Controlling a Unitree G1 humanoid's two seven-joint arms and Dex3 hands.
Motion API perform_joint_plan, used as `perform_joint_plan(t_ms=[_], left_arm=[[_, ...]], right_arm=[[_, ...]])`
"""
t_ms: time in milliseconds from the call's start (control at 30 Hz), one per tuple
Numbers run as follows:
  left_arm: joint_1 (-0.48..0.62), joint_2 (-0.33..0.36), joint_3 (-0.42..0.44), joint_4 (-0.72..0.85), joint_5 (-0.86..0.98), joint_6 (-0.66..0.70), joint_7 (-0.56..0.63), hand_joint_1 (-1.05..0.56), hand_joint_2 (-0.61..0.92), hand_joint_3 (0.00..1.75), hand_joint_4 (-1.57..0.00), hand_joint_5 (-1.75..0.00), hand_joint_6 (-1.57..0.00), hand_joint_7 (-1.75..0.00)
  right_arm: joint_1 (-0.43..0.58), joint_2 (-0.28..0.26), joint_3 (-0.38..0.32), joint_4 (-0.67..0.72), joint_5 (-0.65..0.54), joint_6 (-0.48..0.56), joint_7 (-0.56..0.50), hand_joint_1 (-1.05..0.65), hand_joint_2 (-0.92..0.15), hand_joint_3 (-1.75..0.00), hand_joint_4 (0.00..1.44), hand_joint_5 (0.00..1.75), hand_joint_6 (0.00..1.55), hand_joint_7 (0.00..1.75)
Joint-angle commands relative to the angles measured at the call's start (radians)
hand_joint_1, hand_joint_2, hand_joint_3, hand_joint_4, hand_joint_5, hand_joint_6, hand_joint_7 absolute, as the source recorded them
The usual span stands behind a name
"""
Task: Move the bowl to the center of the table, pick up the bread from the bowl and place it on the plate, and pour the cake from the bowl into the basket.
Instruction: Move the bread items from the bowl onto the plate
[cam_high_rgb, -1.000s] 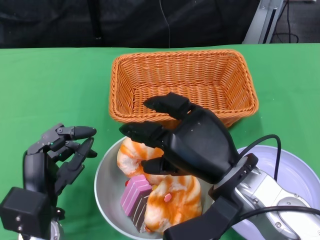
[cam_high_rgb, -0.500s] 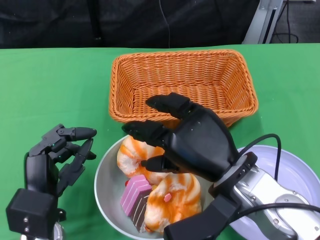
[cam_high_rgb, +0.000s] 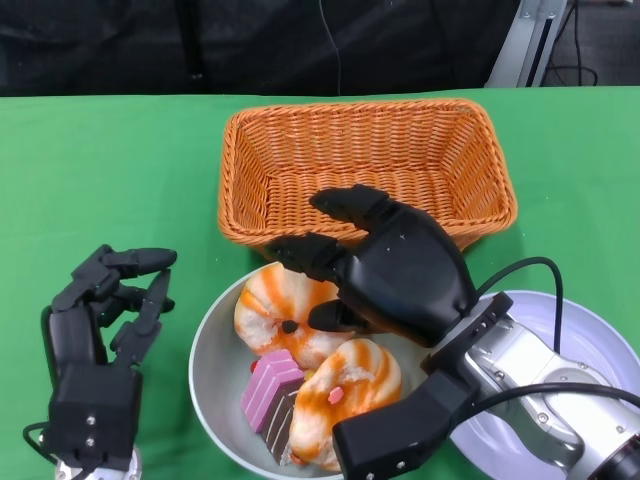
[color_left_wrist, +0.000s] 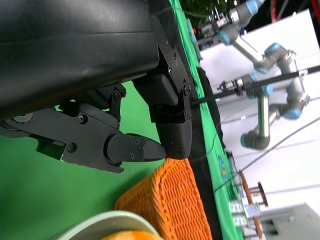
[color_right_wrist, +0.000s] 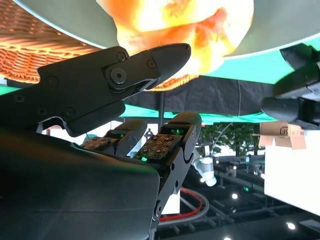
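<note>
A grey bowl (cam_high_rgb: 203, 362) sits at the near middle of the green table. It holds two orange-and-white swirled breads, one at the back (cam_high_rgb: 272, 308) and one at the front (cam_high_rgb: 345, 388), with a pink cake slice (cam_high_rgb: 268, 386) between them. My right hand (cam_high_rgb: 392, 266) hovers over the bowl's far right side with fingers spread, holding nothing. The right wrist view shows its fingers (color_right_wrist: 150, 60) close to the bread (color_right_wrist: 175, 25) without gripping it. My left hand (cam_high_rgb: 108, 298) stands left of the bowl, apart from it, fingers nearly closed and empty.
An orange wicker basket (cam_high_rgb: 232, 190) stands just beyond the bowl. A pale lavender plate (cam_high_rgb: 592, 350) lies at the near right, partly under my right forearm. Bare green cloth lies to the far left and far right.
My right hand has shifted right and toward the basket, uncovering more of the back bread. My left hand has turned slightly.
</note>
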Motion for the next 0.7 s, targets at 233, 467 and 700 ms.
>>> perform_joint_plan(t_ms=[233,467,700], left_arm=[[0.010,0.007,-0.010,-0.009,0.008,0.004,0.035,-0.18,0.92,0.33,-0.85,-1.18,-0.85,-0.91],[0.006,0.003,-0.015,-0.004,0.006,0.013,0.045,-0.21,0.92,0.34,-0.87,-1.19,-0.85,-0.94],[0.006,-0.001,-0.018,-0.017,0.020,0.036,0.083,-0.22,0.92,0.33,-0.90,-1.23,-0.85,-0.93]], right_arm=[[-0.031,-0.005,0.005,0.049,0.052,-0.031,0.007,-0.79,-0.91,0.00,0.81,0.11,0.66,0.00],[-0.051,-0.001,0.022,0.104,0.059,-0.044,-0.007,-0.80,-0.91,0.00,0.83,0.09,0.67,0.00],[-0.059,-0.001,0.033,0.123,0.070,-0.057,-0.010,-0.79,-0.91,0.00,0.85,0.08,0.67,0.00]])
